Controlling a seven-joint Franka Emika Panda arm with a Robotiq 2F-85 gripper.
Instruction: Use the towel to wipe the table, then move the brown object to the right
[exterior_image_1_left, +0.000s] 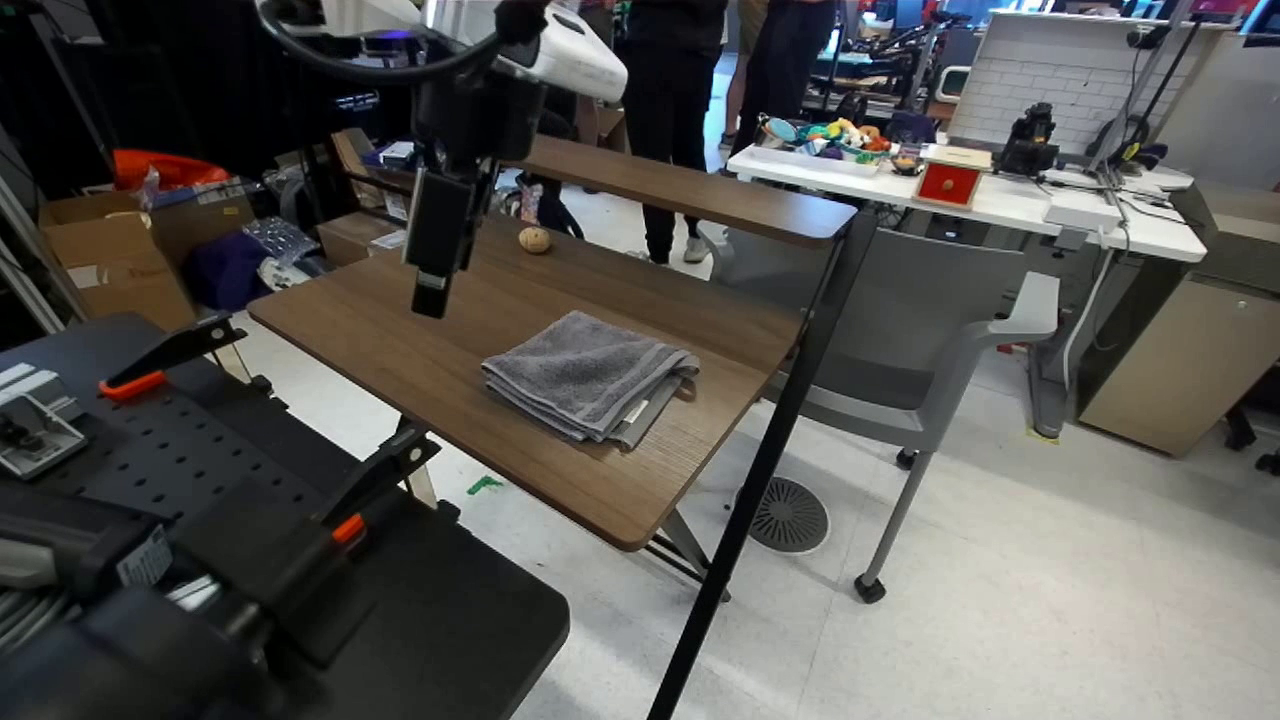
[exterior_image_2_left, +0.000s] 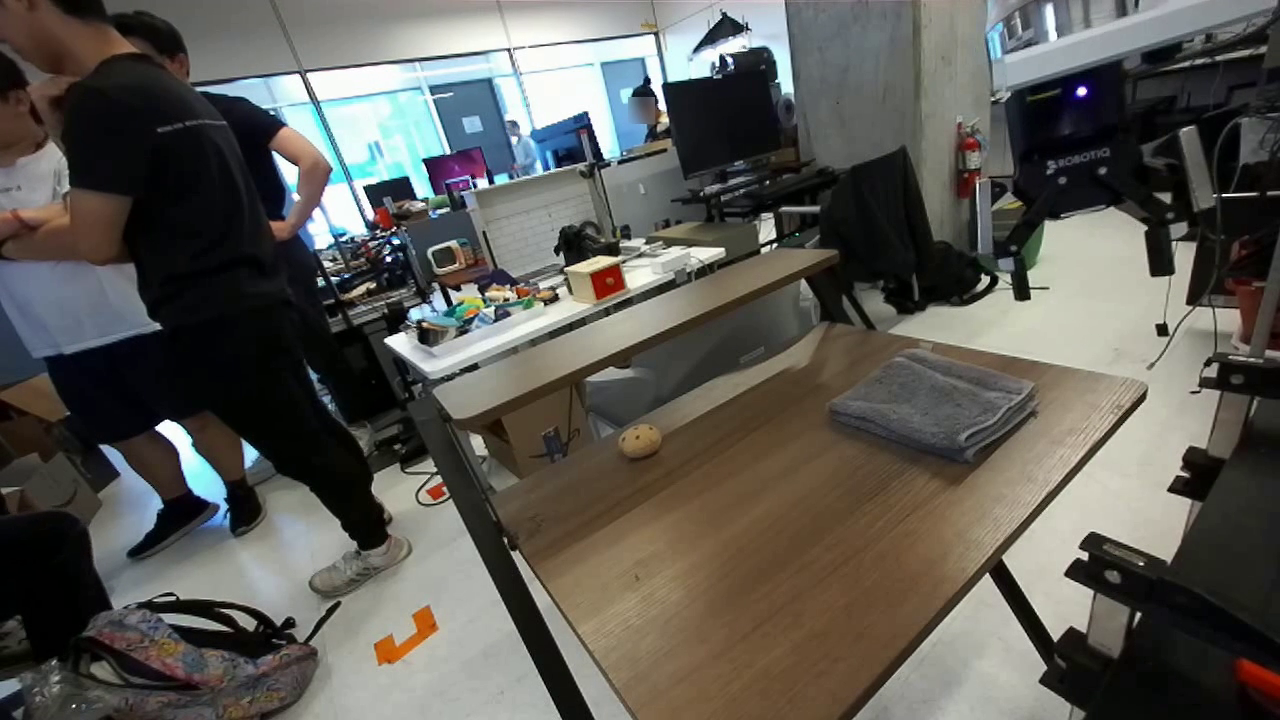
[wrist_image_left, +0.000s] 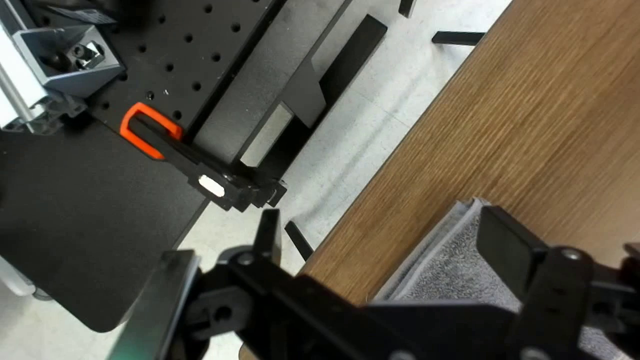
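The rectangular dark brown wood-grain table (exterior_image_2_left: 760, 540) stands on thin black legs (exterior_image_2_left: 522, 600), with a narrow brown wood-grain shelf (exterior_image_2_left: 640, 332) raised along one long edge. In both exterior views the folded grey cloth towel (exterior_image_1_left: 590, 375) lies on the tabletop near one short edge, between the two long edges, its layers slightly rumpled and uneven at the sides. The small rounded tan-brown lump (exterior_image_2_left: 640, 441), flecked with dark spots, sits close to the shelf's long edge, toward the opposite short edge and well apart from the towel. The black Robotiq gripper (wrist_image_left: 385, 235) hangs from the white robot arm (exterior_image_2_left: 1130, 45), fingers pointing down, clear of the tabletop. Its fingers (wrist_image_left: 505, 250) are spread wide, with nothing held between them. In the wrist view they straddle the long edge opposite the shelf: one shows against the pale floor outside that edge, the other partly covers the towel. Across the gap from this edge is a flat black stand (exterior_image_1_left: 480, 600) bearing black clamps with orange handles (exterior_image_1_left: 175, 350). Beyond the shelf's edge are a grey chair (exterior_image_1_left: 930, 300) and a white-topped desk (exterior_image_1_left: 1050, 225) with a red-fronted box (exterior_image_1_left: 945, 183). Past the corner nearest the lump stands a person in a black T-shirt (exterior_image_2_left: 180, 200).
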